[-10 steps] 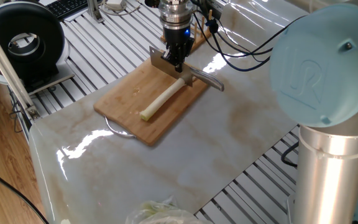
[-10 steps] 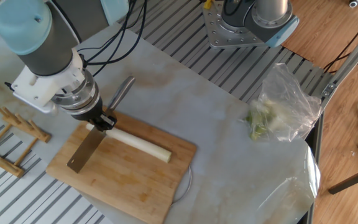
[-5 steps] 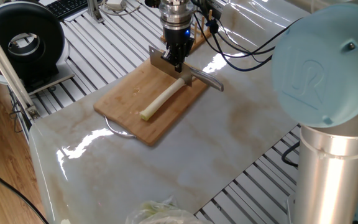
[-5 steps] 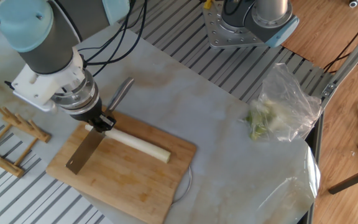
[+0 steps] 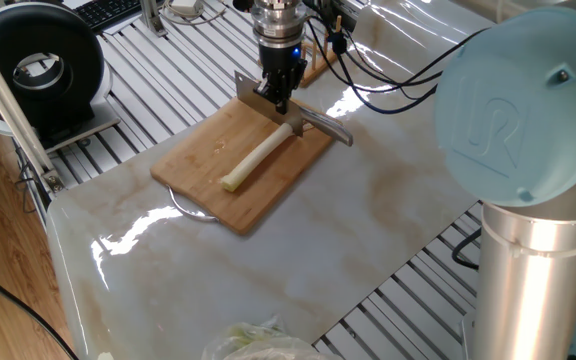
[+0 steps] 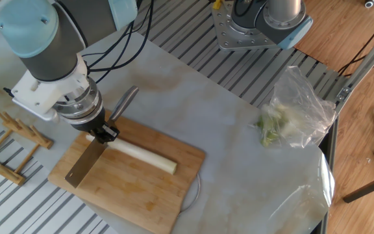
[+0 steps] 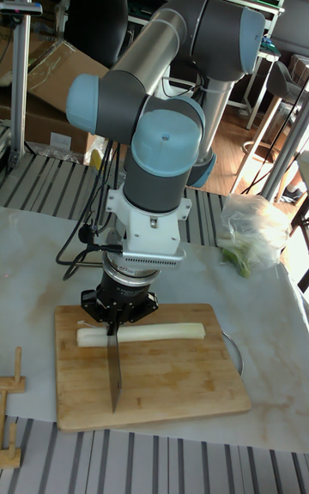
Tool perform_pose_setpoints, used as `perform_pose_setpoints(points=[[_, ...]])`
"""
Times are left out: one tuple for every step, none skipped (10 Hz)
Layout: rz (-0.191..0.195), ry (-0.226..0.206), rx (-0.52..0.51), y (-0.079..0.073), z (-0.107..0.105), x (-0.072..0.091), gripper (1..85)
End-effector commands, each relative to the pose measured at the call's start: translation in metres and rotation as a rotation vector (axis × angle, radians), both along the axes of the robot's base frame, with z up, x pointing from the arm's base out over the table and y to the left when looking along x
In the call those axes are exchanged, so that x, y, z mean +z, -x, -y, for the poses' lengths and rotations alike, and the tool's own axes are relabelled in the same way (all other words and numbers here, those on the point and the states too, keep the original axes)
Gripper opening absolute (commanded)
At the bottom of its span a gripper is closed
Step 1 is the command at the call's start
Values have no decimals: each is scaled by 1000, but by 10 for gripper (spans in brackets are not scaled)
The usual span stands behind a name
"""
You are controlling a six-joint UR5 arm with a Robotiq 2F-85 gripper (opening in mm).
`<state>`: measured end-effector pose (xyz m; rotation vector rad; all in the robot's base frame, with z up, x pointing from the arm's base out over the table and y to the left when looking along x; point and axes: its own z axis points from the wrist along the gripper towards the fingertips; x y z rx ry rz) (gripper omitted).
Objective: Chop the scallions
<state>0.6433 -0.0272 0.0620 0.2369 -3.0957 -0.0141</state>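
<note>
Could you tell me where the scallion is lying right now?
The scallion lies whole across the cutting board, one end under the knife held by the gripper.

A rectangular bamboo cutting board (image 5: pixel 240 166) lies on the glossy, marble-patterned table (image 5: pixel 368 215), one corner reaching toward the ribbed metal surface beyond. On the board rests a single long cream-white scallion stalk (image 5: pixel 258 157), whole, running diagonally with its cut end toward the near edge. The dark gripper (image 5: pixel 275 98) hangs from above at the stalk's far end — its jaws are closed on a steel kitchen knife (image 5: pixel 290 111), whose flat blade stands across the stalk while the metal handle juts out over the board's right edge. A thin wire loop (image 5: pixel 183 210) peeks out from under the board's near side. At the bottom edge a crumpled clear plastic bag (image 5: pixel 253 342) is partly visible.
</note>
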Motion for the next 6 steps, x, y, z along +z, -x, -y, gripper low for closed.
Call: perform_pose_setpoints(points=[[20, -14, -4, -11, -6, 5, 13], [25, -14, -8, -14, -9, 6, 13], [26, -11, -11, -16, -10, 7, 13], [29, -11, -11, -17, -10, 6, 13], [33, -11, -11, -18, -10, 2, 13], [36, -11, -11, -18, -9, -4, 13]])
